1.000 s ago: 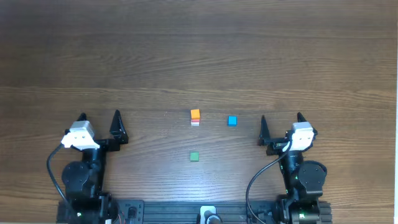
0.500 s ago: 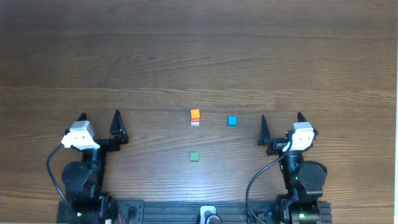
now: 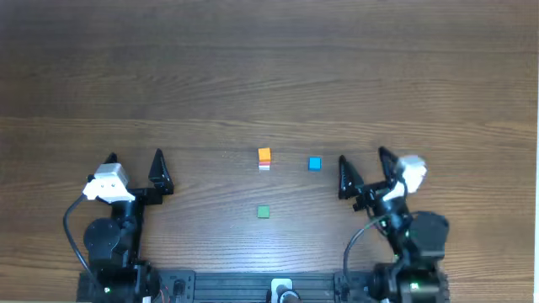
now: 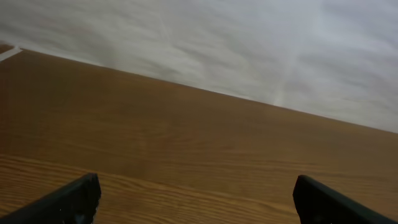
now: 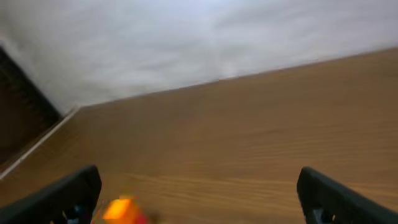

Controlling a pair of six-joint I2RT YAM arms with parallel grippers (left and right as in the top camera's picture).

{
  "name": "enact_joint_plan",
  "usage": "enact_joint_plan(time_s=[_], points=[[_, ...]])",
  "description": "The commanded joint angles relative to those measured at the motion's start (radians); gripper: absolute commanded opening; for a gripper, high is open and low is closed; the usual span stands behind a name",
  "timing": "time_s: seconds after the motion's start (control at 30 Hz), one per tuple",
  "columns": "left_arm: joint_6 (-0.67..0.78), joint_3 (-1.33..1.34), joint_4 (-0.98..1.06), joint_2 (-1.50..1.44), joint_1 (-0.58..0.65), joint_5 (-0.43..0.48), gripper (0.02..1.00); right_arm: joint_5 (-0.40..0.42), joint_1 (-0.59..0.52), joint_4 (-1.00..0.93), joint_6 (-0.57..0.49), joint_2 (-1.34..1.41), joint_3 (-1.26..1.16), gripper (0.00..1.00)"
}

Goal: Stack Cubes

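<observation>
Right gripper (image 3: 362, 171) hangs with fingers spread wide, holding nothing, the blue cube (image 3: 314, 163) near its left. Farther left, the orange cube (image 3: 264, 154) sits on a red cube on the white cube (image 3: 264, 167). The green cube (image 3: 263, 212) lies nearer the bases. Left gripper (image 3: 135, 167) is likewise spread, well apart.

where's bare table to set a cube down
The far half of the table is bare, as is the stretch between the left hand and the orange cube. Tightest between the blue cube and the right hand.
</observation>
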Motion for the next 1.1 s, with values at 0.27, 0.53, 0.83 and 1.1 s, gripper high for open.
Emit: enact_joint_plan(time_s=[0.27,0.53,0.83,1.1], points=[[0.011,-0.003,-0.005,-0.006,0.005,0.013,0.998,-0.145,0.302,-0.497,-0.014,0.692,0.618,0.993],[0.011,-0.003,-0.005,-0.006,0.005,0.013,1.000,0.159,0.690,-0.682,0.156,1.051,0.821,0.991],[0.011,-0.003,-0.005,-0.006,0.005,0.013,0.998,0.298,0.860,-0.829,0.348,1.278,0.980,0.993],[0.011,-0.003,-0.004,-0.006,0.005,0.013,1.000,0.433,0.959,-0.946,0.658,1.374,0.980,0.993]])
